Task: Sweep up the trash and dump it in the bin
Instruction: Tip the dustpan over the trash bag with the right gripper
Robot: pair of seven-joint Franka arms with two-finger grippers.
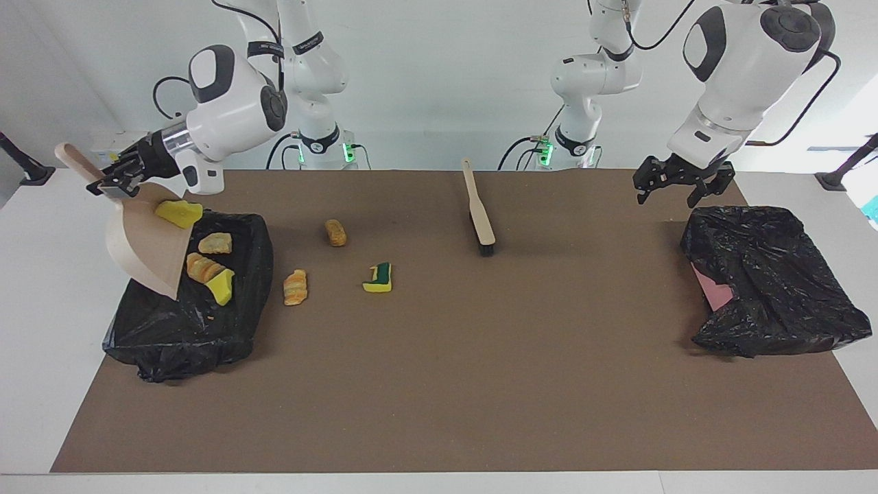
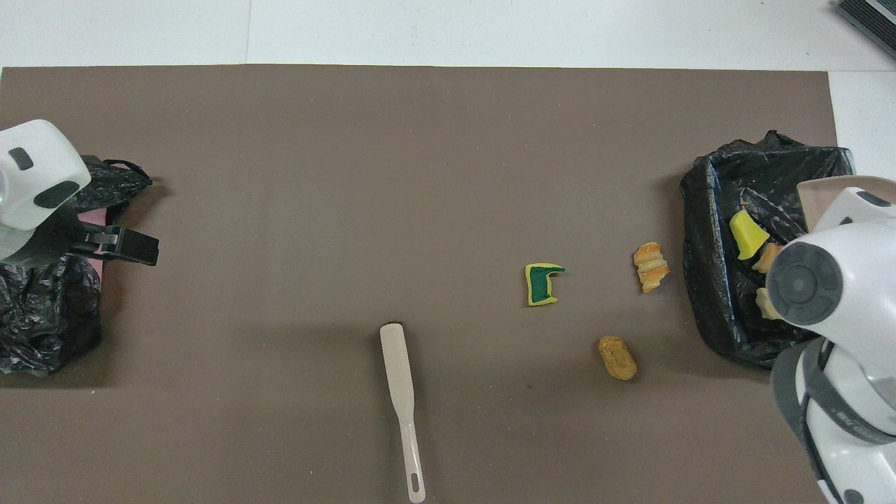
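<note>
Facing view: the right gripper (image 1: 113, 180) is clamped on the handle of the dustpan (image 1: 145, 248), which tilts steeply, mouth down, over the black-lined bin (image 1: 243, 329) at the right arm's end of the table. One yellow scrap (image 1: 177, 212) lies high on the pan; three more (image 1: 212, 264) lie just below the lip, in the bin. Three scraps (image 1: 336, 264) lie on the mat (image 1: 480, 384) beside the bin. The left gripper (image 1: 675, 185), fingers wide and empty, waits over the other bin (image 1: 775, 281).

Dustpan (image 1: 147, 250) tilted over bin (image 1: 236, 336) at right arm's end, scraps (image 1: 209, 267) dropping into it. Three scraps on mat (image 1: 439, 384) beside bin. Brush (image 1: 478, 214) mid-table, nearer the robots. Second bin (image 1: 775, 281) at left arm's end.
</note>
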